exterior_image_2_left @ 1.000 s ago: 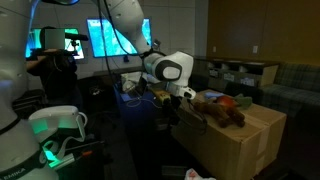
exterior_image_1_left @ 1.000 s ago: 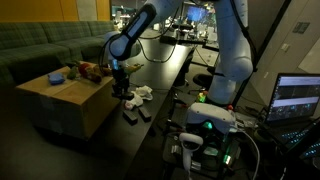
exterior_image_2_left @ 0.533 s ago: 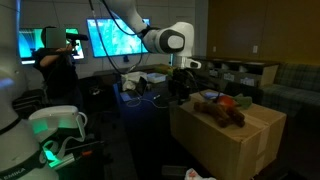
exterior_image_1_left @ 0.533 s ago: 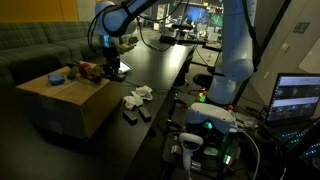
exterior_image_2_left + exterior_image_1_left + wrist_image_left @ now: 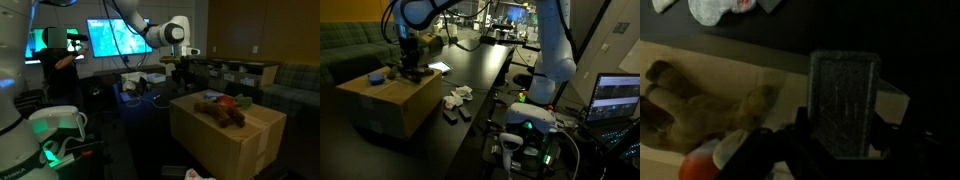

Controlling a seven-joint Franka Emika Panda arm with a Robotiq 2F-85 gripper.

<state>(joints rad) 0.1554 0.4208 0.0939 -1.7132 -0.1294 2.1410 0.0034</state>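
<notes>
Pincer hangs over the cardboard box, its jaws about half closed on 1 dark flat block. The block stands between them, above the top of the box. On the box, just beside the block, lies 1 brown plush toy. Off the box, on the black table, lies a white cloth.

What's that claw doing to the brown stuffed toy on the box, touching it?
Apart. In an exterior view the gripper, holding a grey block, hangs near the box's edge, a clear gap from the stuffed toy.
</notes>
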